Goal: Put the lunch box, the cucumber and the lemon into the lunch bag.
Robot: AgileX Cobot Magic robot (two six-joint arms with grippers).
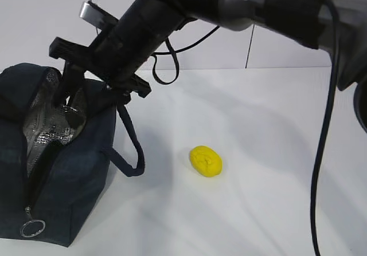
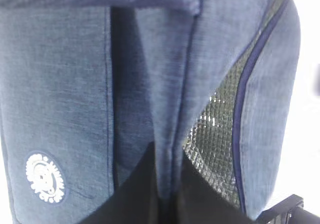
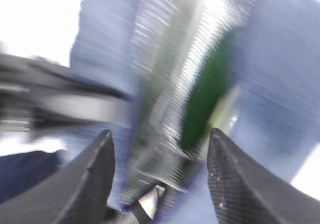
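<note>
Exterior view: the right end effector [image 1: 69, 98] is seen reaching across into the open top of the lunch bag [image 1: 69, 193], which stands at the left edge of the table [image 1: 258, 153] with its silver lining exposed. In the right wrist view the fingers [image 3: 95, 169] stand apart with nothing between them, and a dark green shape, judged to be the cucumber [image 3: 202, 101], lies below inside the bag, though the picture is blurred. The lunch box cannot be made out in any view. The left end effector [image 2: 167, 194] is closed on a fold of the bag's navy fabric, by which the opening appears to be held. The lemon [image 1: 206, 160] lies on the table well apart from the bag, to the right of it, with its long axis running slightly diagonally. It is judged the only item left outside, and the free right arm, though now over the bag, is the one on whose side it lies.
</note>
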